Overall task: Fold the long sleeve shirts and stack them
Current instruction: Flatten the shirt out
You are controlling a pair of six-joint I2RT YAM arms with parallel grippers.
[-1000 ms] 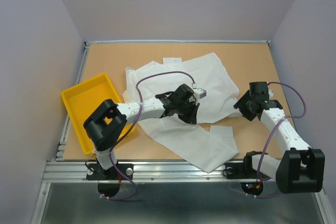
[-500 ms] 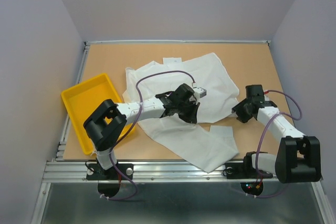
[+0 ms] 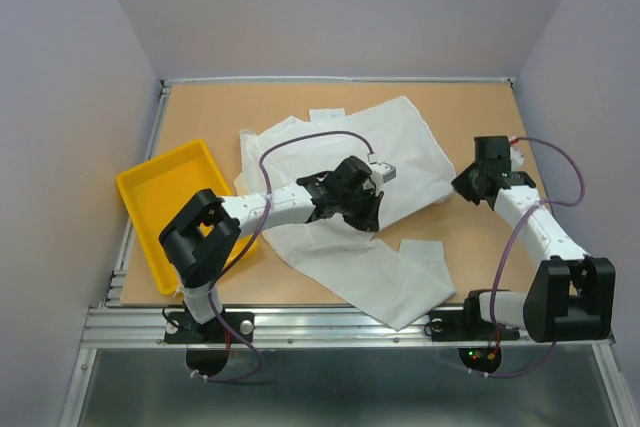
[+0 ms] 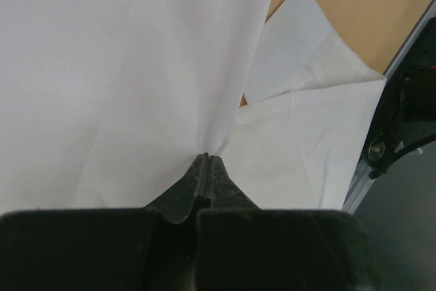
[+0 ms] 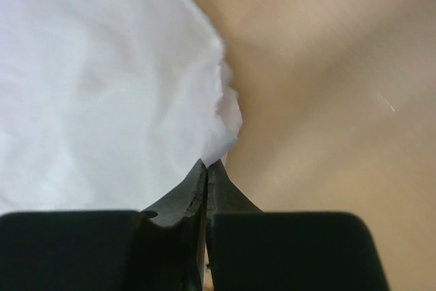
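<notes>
Since 1 second back, the right gripper (image 5: pixel 206 166) has moved a little up and toward the back of the wooden table (image 3: pixel 490 117) and snapped its jaws closed on the right-hand edge of the white long sleeve shirt (image 3: pixel 405 147), which lies rumpled across the middle of the table. The left gripper (image 4: pixel 208 161) stays pinched tight on a fold near the shirt's middle. With 2 holds, spreading the cloth flat looks ready to begin. Collar and buttons cannot be made out, and how many layers each pinch takes is hidden.

White links (image 3: pixel 275 204), purple cables (image 3: pixel 330 135), black left pincer (image 4: pixel 206 163), right pincer (image 5: pixel 206 167) (tapered)
</notes>
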